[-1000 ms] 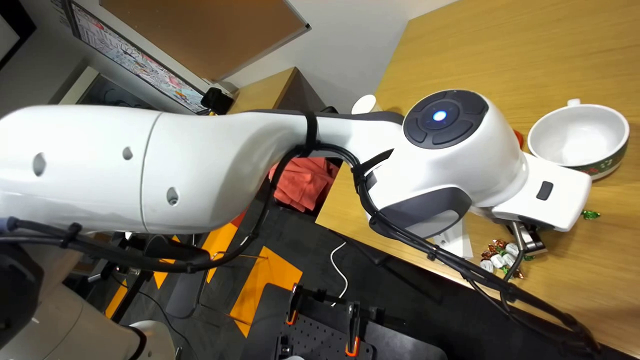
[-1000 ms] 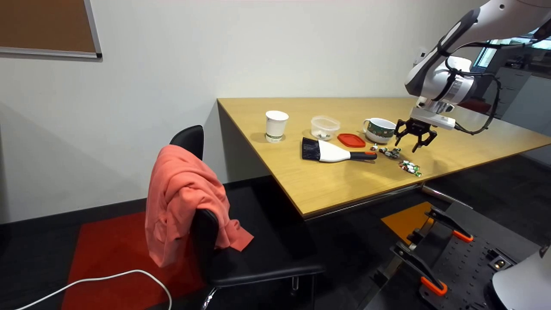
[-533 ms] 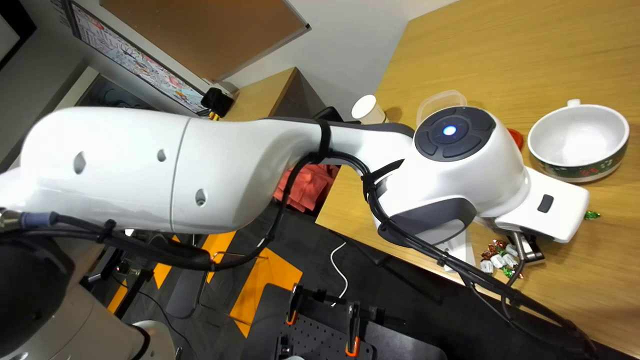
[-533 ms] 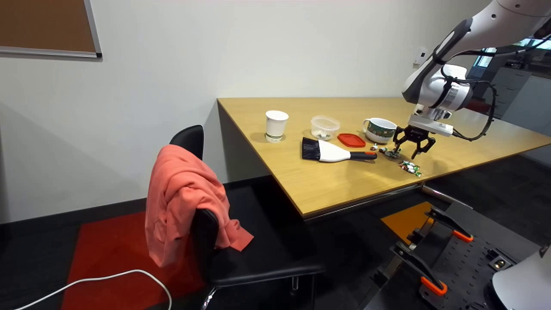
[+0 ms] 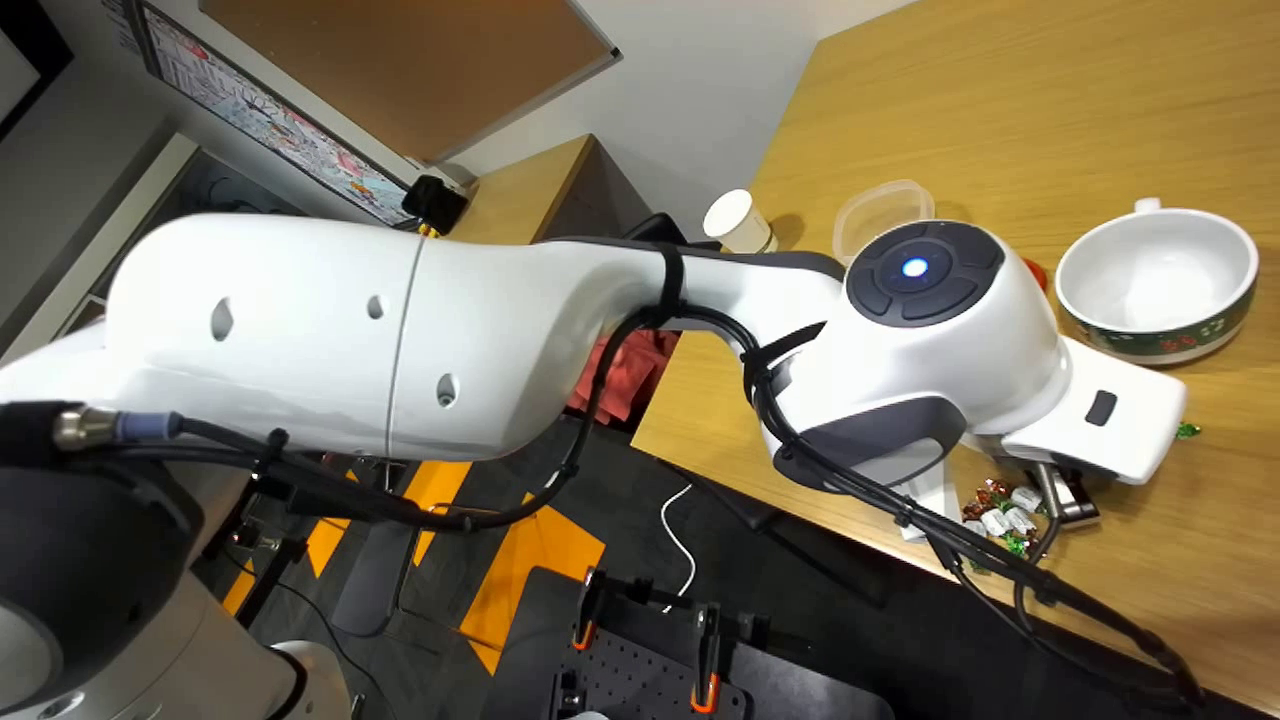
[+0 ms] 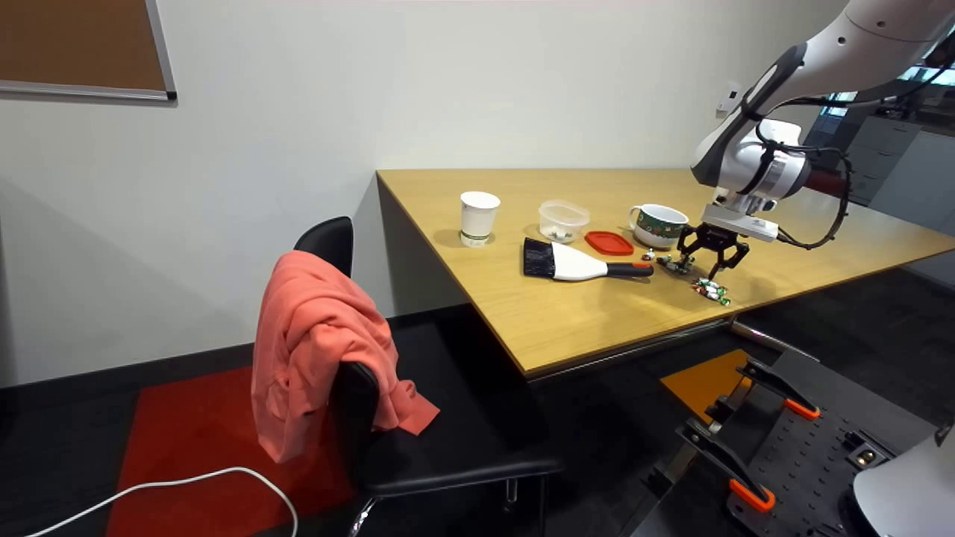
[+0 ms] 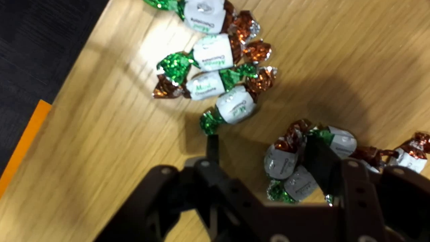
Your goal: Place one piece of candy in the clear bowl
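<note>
The clear bowl [image 6: 563, 221] is a small see-through tub on the table, with small white and green shapes inside. It also shows partly behind the arm in an exterior view [image 5: 880, 212]. My gripper [image 6: 697, 273] points down, low over the candies. In the wrist view the gripper [image 7: 262, 139] is open. A white candy with brown and green ends [image 7: 280, 163] lies between the fingers, nearer the right one. Another candy [image 7: 300, 185] lies beside it. The right finger covers part of this group. Several more candies [image 7: 213, 52] lie ahead of the left fingertip.
A large white mug-like bowl [image 6: 659, 226] with a green pattern stands behind the candies. A red lid [image 6: 609, 242] lies between it and the clear bowl. A brush [image 6: 578, 262] and a paper cup [image 6: 478, 218] are farther left. The table edge is close to the candies.
In both exterior views the arm has moved. My gripper has come down, bringing its fingertips to the candies. It stays open. The objects on the table have not visibly moved.
</note>
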